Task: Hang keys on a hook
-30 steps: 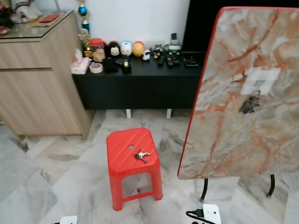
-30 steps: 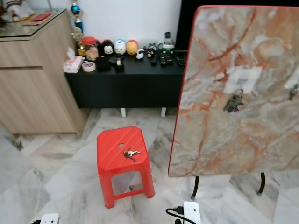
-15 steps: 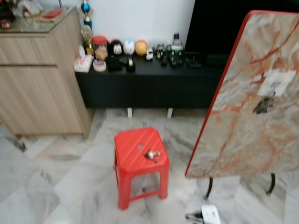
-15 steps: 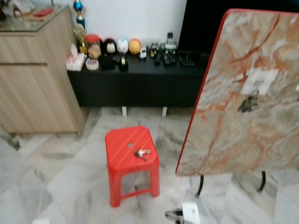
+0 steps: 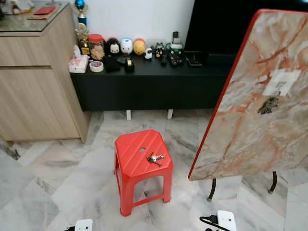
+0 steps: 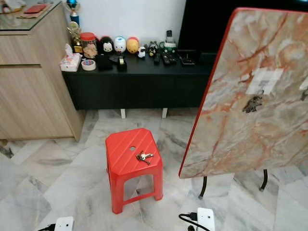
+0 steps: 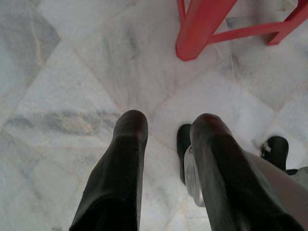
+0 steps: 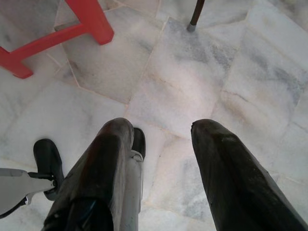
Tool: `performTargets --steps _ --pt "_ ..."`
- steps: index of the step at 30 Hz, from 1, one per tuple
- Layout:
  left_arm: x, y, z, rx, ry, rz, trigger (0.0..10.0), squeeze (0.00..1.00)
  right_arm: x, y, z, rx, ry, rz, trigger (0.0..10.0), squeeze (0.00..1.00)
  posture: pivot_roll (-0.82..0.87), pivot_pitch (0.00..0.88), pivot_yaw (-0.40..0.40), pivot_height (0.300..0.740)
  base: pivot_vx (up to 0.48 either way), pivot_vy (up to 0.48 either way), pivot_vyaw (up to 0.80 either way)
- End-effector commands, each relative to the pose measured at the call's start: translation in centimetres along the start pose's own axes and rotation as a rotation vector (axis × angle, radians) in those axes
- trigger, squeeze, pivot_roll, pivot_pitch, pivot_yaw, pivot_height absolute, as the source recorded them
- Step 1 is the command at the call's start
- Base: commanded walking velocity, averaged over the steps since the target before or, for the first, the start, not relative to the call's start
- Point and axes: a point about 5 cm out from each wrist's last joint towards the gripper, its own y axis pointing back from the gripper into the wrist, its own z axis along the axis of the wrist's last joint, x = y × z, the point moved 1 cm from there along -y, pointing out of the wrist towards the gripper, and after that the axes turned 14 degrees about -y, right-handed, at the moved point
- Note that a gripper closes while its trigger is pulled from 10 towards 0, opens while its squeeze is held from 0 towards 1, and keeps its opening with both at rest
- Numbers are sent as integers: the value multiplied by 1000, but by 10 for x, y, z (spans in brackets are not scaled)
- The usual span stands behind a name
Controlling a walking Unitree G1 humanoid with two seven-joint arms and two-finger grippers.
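Observation:
A small bunch of keys [image 5: 155, 158] lies on top of a red plastic stool [image 5: 139, 149] on the marble floor, near its right edge. To the right leans a marbled board with a red rim [image 5: 260, 91], where another bunch of keys [image 5: 268, 104] hangs on a hook below a white label. Both arms hang low. My left gripper [image 7: 164, 130] is open over the floor beside a stool leg. My right gripper [image 8: 161, 130] is open too, with nothing between its fingers.
A low black cabinet [image 5: 149, 82] with toys, a jar and remotes runs along the back wall. A wooden sideboard [image 5: 33, 77] stands at the left. The board rests on thin black legs [image 5: 211, 190]. White parts of my grippers with cables hang above the floor in front.
The camera has shifted, so the whole scene has slid a little; the picture is sharp again after a blur. The keys and the stool stay where they were.

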Motion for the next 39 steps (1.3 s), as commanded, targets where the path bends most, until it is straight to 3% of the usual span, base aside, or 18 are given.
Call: performTargets --steps 1,14,20,25,32,39 --pt "-2 0 3 -14 -19 -10 10000 0 -4 1 0 0 1 -6 10000 0 66 0 -51 740 0 0 0" --pt "5 -2 13 -56 -39 6 10000 0 3 1 -6 2 -6 12 10000 0 33 0 -28 740 0 0 0" --pt "-2 -2 13 -61 -33 6 10000 0 7 1 -7 6 3 35 10000 0 64 0 -39 740 0 0 778" --pt "0 -2 13 -59 -31 8 10000 0 10 0 -6 9 29 36 10000 0 63 0 -29 740 0 0 800" --pt "8 -2 9 -34 -35 15 10000 0 14 0 -6 5 -9 28 10000 0 62 0 -12 740 0 0 800" --pt "13 -3 9 -29 -39 15 10000 0 16 0 -4 -2 -41 35 10000 0 62 0 -5 740 0 480 332"
